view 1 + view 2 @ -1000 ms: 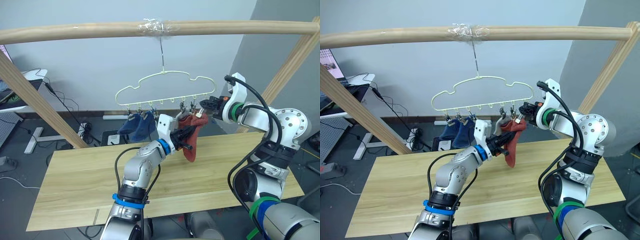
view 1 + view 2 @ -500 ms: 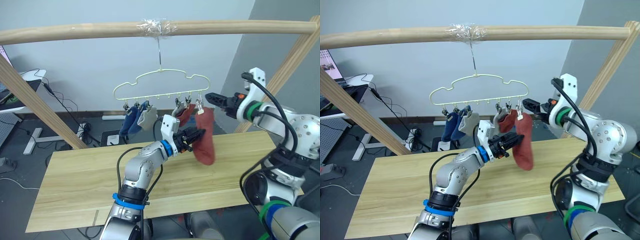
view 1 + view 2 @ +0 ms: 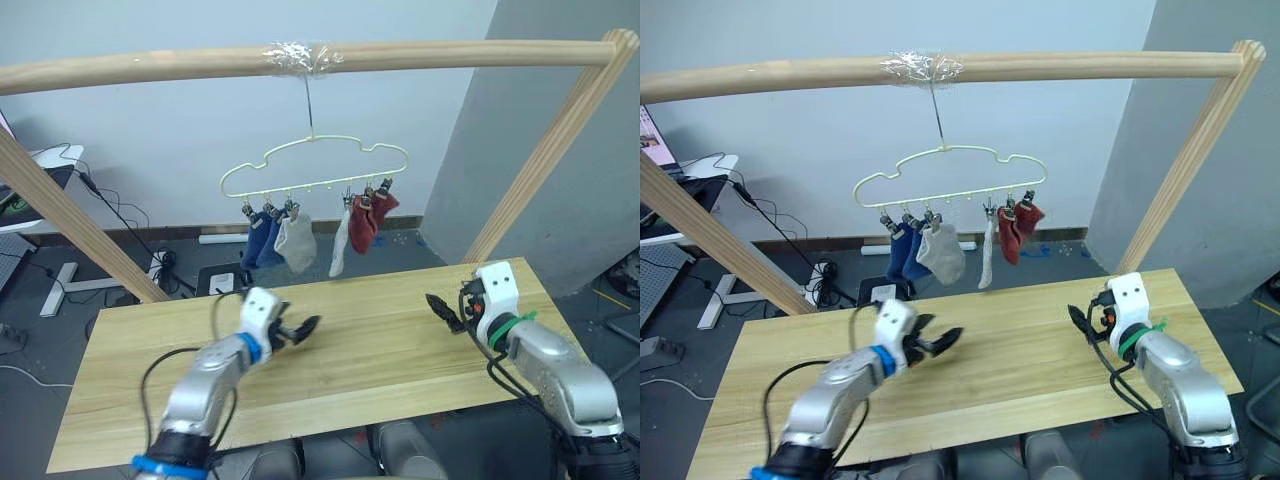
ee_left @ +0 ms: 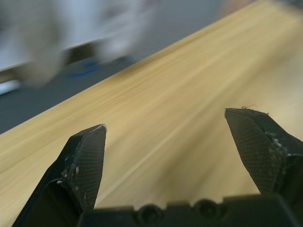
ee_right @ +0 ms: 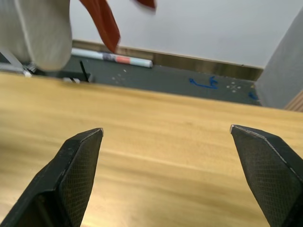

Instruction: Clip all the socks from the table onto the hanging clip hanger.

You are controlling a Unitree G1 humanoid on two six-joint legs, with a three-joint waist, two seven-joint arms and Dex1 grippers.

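My left gripper hangs low over the table, at about seven o'clock in the head view, and its two black fingers are spread wide with nothing between them; in my left wrist view bare wood grain runs between the tips. My right gripper sits near four o'clock, just above the tabletop, and in my right wrist view its fingers also stand far apart and empty, with plain planks between them.

The clip hanger hangs by its hook from the wooden pole, up at twelve o'clock from my grippers, where a wad of clear tape wraps the pole. All the socks I can see are up there on its clips. On the left group hang two blue socks close together and a light grey sock just beside them. On the right group a second light grey sock hangs long and thin, then a rust-red sock, and at the far end a smaller rust-red shape that is probably the second red sock, though it is bunched and I cannot be sure how it is clipped.

Beyond the table, near ten o'clock, cables trail over the grey floor.
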